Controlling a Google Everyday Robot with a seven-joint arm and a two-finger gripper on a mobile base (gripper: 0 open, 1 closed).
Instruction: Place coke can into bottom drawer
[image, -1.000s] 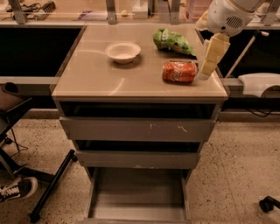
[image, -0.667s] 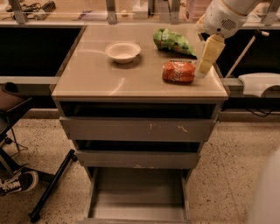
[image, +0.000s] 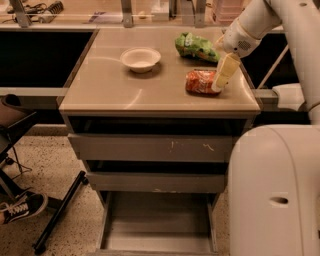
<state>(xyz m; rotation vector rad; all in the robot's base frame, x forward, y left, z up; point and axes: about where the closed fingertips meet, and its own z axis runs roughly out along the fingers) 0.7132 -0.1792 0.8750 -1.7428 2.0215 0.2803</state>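
Observation:
The coke can (image: 199, 82) lies on its side on the cabinet top (image: 125, 90), near the right edge; it is red-orange with pale markings. My gripper (image: 223, 74) hangs down from the arm at the upper right and sits right at the can's right end, touching or nearly touching it. The bottom drawer (image: 157, 222) is pulled out below the cabinet, a grey tray with nothing in it. The top and middle drawers are pulled out only a little.
A white bowl (image: 141, 59) stands at the middle back of the top. A green chip bag (image: 196, 46) lies behind the can. My white base (image: 272, 190) fills the lower right. A chair leg (image: 57, 212) and a shoe (image: 22, 206) are at the lower left.
My gripper has come down and left, from beside the can to right against its right end. My white base has come into view at the lower right. The can has not moved.

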